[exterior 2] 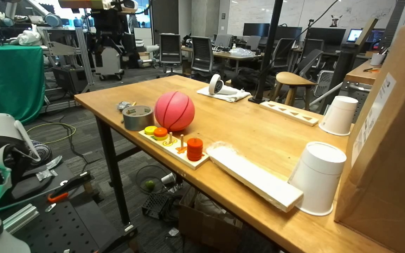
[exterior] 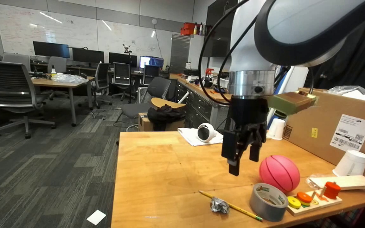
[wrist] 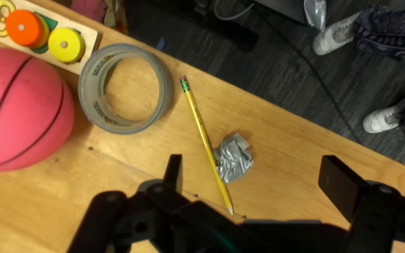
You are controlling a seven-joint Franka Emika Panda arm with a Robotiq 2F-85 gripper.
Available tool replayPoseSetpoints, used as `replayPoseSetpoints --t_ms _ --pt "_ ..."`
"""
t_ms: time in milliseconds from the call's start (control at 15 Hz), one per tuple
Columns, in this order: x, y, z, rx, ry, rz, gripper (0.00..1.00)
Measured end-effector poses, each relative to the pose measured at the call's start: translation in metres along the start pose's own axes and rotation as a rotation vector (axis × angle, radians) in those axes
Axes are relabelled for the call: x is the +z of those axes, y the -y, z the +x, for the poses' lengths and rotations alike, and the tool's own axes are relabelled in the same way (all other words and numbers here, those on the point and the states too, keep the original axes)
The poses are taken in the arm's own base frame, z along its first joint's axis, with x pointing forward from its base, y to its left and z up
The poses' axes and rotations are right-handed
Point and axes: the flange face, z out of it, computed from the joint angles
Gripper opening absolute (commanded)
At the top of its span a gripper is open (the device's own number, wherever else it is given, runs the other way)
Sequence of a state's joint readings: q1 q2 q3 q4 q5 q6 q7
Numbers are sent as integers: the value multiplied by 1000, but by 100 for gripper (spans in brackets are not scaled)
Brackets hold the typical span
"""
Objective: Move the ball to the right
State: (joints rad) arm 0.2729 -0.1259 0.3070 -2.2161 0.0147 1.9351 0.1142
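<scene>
Over the wooden table (exterior: 155, 166), your gripper (wrist: 255, 175) hangs with its jaws spread wide and holding nothing, to one side of the pink ball (exterior: 279, 173), which rests on the tabletop. The ball is likely light, slightly springy rubber that grips well but rolls at a nudge, and it may nearly fill your opening or exceed it, so centre yourself above it and try closing squarely across its widest part. Come down without bumping what sits just beside it: the wooden peg board (exterior: 318, 205), then the smaller grey tape roll (exterior: 268, 209).
</scene>
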Motion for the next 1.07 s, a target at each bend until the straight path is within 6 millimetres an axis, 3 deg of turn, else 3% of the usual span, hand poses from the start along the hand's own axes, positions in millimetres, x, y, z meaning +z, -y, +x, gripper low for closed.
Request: replayPoseSetpoints --t_ms 267,667,1067 --pt "25 -28 1 77 130 37 100" --pt "39 -54 4 251 179 104 100" --pt "48 -63 13 474 55 113 100"
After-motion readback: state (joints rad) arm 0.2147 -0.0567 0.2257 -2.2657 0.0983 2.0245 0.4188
